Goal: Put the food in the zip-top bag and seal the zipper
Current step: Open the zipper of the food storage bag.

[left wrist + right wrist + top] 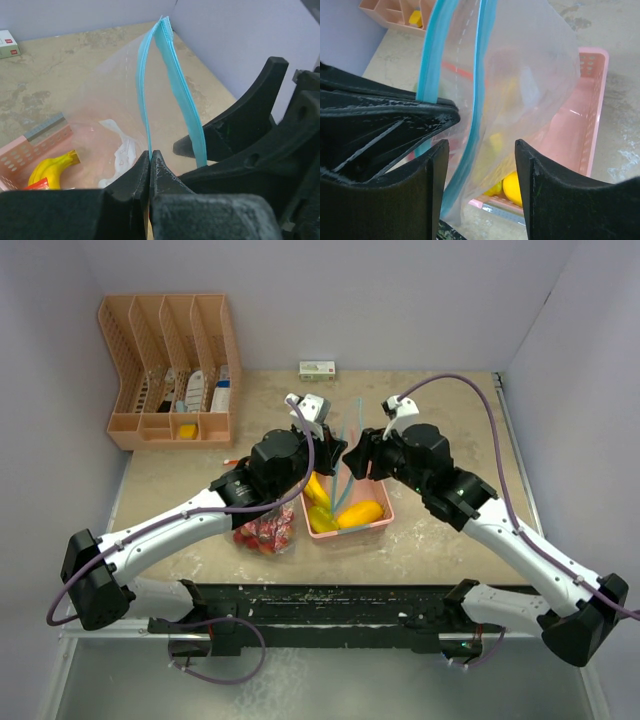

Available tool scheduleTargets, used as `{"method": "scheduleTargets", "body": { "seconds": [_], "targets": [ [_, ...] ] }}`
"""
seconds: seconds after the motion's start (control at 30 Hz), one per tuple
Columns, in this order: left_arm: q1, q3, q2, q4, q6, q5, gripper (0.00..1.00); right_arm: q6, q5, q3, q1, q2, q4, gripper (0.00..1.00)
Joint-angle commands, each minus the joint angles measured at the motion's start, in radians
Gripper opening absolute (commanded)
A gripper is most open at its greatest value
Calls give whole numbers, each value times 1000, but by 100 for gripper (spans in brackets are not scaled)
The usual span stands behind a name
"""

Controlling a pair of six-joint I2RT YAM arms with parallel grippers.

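The clear zip-top bag with a blue zipper hangs upright over the pink basket. My left gripper is shut on one blue zipper strip at the bag's mouth. My right gripper is open, with the other strip and the bag's wall between its fingers, untouched. It faces the left gripper closely. In the basket lie yellow bananas, also in the left wrist view, and a yellow-orange mango. Red strawberries lie on the table left of the basket.
A peach desk organiser stands at the back left. A small white box lies at the back wall. Grey walls close in the table on three sides.
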Motion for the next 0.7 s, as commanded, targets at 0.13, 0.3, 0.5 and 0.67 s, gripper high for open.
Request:
{"method": "scheduleTargets", "body": {
  "seconds": [0.13, 0.3, 0.5, 0.67],
  "targets": [
    [4, 1, -34, 30, 43, -6, 0, 49, 200, 51, 2, 39, -60, 18],
    [4, 1, -102, -103, 85, -90, 0, 79, 397, 53, 2, 30, -179, 0],
    [4, 2, -216, -370, 110, -233, 0, 142, 595, 55, 2, -8, -335, 0],
    [4, 30, -310, -520, 144, -302, 0, 191, 697, 77, 1, -16, -449, 0]
  ]
}}
